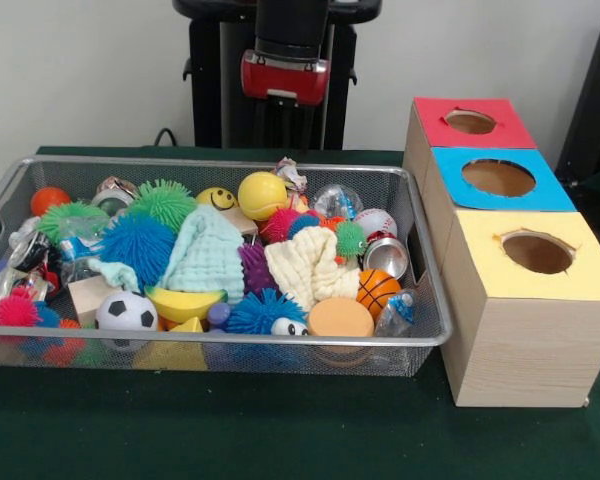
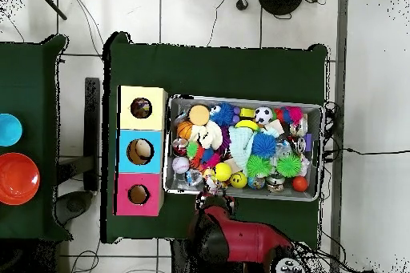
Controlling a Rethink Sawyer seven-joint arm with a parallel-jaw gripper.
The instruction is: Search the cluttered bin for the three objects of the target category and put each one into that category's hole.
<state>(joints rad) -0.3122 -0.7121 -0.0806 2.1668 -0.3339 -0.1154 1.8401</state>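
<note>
Green table, cluttered bin (image 1: 420,205), arm behind its far rim, fingers (image 1: 283,135) seemingly hidden, grip unclear.

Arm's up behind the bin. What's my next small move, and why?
Probably lower the arm toward the multicoloured wad lying at the far rim of the bin. The wad sits on top of the clutter, uncovered, almost straight below the arm, so it looks like the easiest first pick.

Bin (image 1: 420,335) beside boxes (image 1: 525,345)
</note>
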